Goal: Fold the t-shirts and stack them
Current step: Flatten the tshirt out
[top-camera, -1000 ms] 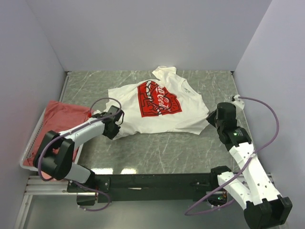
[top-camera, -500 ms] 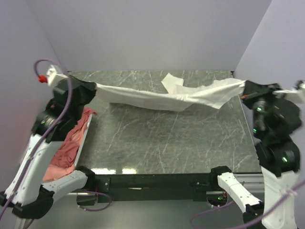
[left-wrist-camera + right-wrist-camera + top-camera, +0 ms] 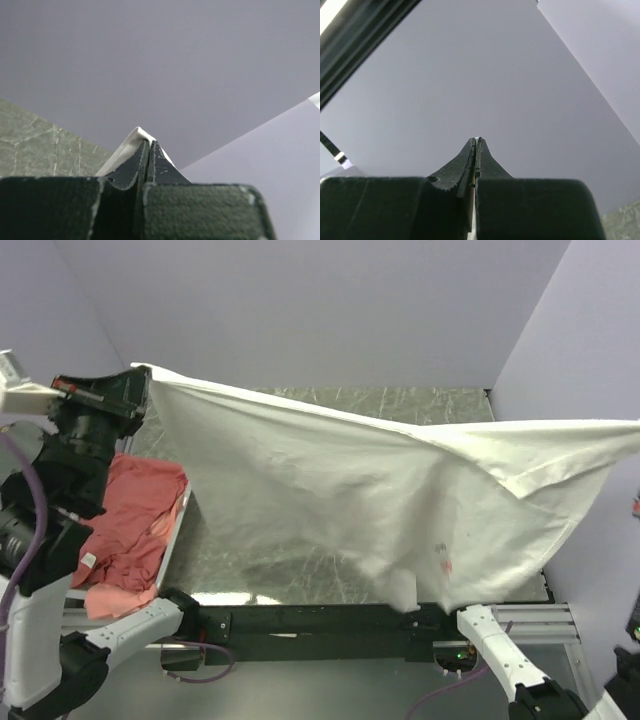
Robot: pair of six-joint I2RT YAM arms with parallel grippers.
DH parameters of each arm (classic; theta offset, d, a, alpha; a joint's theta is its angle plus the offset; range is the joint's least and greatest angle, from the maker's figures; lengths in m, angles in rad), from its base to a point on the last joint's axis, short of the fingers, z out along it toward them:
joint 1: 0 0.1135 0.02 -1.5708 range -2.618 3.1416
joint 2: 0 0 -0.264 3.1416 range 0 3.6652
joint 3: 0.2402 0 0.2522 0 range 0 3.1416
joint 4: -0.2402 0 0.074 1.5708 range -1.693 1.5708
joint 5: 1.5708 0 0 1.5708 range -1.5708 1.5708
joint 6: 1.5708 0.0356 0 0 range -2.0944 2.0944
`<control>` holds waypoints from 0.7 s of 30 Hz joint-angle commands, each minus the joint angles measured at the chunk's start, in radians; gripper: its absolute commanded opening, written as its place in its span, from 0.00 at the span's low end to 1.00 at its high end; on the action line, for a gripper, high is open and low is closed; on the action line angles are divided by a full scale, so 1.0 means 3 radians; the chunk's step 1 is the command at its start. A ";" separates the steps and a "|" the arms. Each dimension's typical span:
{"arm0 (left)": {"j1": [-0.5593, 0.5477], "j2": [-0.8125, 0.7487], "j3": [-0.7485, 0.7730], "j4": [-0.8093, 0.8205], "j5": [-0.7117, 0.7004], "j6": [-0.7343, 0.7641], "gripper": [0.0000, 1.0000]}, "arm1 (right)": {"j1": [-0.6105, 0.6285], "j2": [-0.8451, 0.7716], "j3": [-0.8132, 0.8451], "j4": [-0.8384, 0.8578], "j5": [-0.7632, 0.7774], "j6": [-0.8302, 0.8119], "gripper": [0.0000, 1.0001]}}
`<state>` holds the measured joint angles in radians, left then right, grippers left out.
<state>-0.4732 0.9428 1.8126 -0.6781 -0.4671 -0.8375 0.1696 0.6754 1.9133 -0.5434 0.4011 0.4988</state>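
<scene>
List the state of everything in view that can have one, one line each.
White cotton t-shirt: spread in the air over the grey-green marbled table, held at both ends.
Left gripper: shut on the t-shirt's corner.
Right gripper: shut on the t-shirt's other end.
Salmon-red t-shirts: rumpled, unfolded, in the white wire basket.

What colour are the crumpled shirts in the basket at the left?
Salmon-red crumpled shirts, best seen in the top external view.
</scene>
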 commanded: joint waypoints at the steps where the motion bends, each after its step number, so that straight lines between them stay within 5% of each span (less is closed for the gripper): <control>1: 0.0013 0.0308 0.0002 0.0352 -0.0079 0.0276 0.01 | -0.0013 0.0452 -0.0272 0.0404 -0.0078 -0.0149 0.00; 6: 0.0135 0.0864 -0.0049 0.0919 0.0094 0.0429 0.01 | -0.0018 0.0974 -0.0441 0.0819 -0.0248 -0.0226 0.00; 10: 0.0666 0.1412 -0.0019 0.1375 0.0733 0.0297 0.00 | -0.0018 0.1658 -0.0365 0.1100 -0.0376 -0.0333 0.00; 16: 0.1045 0.2719 0.1189 0.1657 0.1326 0.0256 0.00 | -0.0044 0.2757 0.0687 0.1137 -0.0447 -0.0573 0.00; 21: 0.1295 0.3249 0.2215 0.1677 0.1673 0.0225 0.00 | -0.0054 0.3255 0.1888 0.1100 -0.0315 -0.0757 0.00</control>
<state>-0.1299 1.9564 2.2765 -0.3046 -0.0776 -0.7597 0.1673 1.7012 2.2597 -0.3279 0.2684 0.3382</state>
